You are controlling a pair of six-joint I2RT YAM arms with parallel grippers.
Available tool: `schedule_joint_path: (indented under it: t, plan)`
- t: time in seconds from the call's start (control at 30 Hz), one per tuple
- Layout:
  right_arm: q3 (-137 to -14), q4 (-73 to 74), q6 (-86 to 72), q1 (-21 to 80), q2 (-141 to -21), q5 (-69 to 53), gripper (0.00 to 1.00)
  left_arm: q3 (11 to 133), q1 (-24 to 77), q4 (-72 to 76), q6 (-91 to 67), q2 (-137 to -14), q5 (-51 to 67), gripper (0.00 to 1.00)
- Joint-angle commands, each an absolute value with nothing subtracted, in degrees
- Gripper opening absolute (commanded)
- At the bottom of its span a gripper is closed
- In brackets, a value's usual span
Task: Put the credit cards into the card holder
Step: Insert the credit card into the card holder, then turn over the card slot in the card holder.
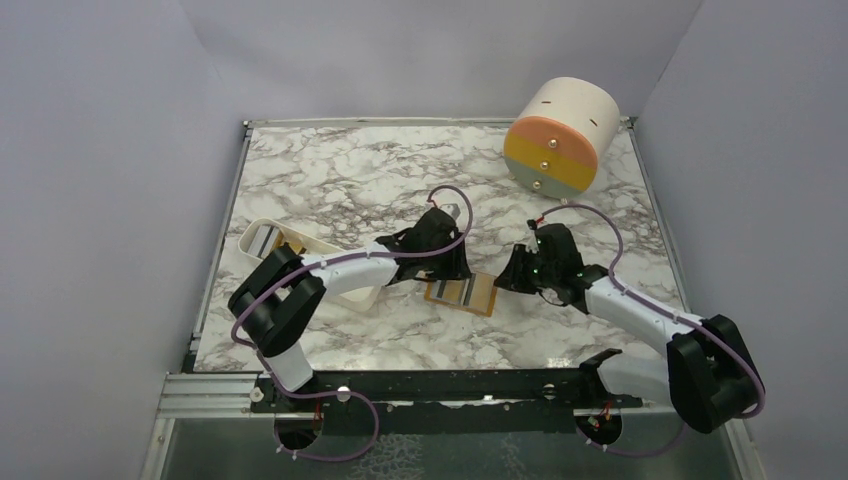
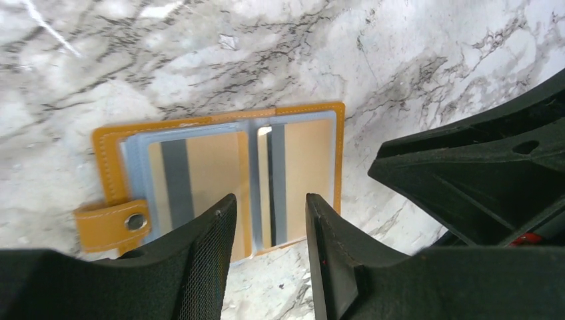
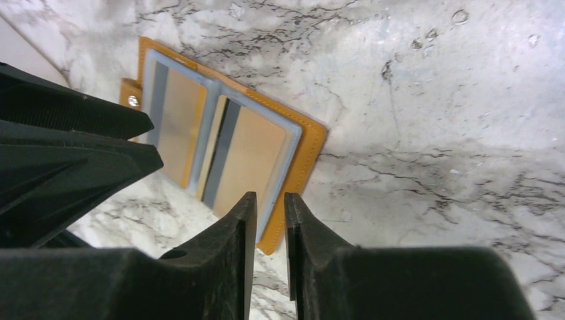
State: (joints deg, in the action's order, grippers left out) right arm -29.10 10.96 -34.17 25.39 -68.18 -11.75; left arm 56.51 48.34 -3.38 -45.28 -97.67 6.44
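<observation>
The card holder lies open on the surface between the two sets of jaws. Its near edge is under the left jaws' gap and one corner is at the right jaws' tips. One credit card sits in its strap half, another credit card in the other. A tray lies to the left of the left jaws; a drum stands well beyond the right jaws.

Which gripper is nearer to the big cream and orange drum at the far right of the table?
The right one. The right gripper sits in front of the drum, by the right edge of the card holder; the left gripper is further left, over its left part.
</observation>
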Motion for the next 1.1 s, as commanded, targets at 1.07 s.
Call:
schedule_joint_path:
  t: [1.07]
  plan:
    - [-39.1, 3.9, -44.6, 35.5, -87.9, -11.7, 0.20, 45.0, 37.6, 4.3, -49.8, -91.1, 18.7, 0.43]
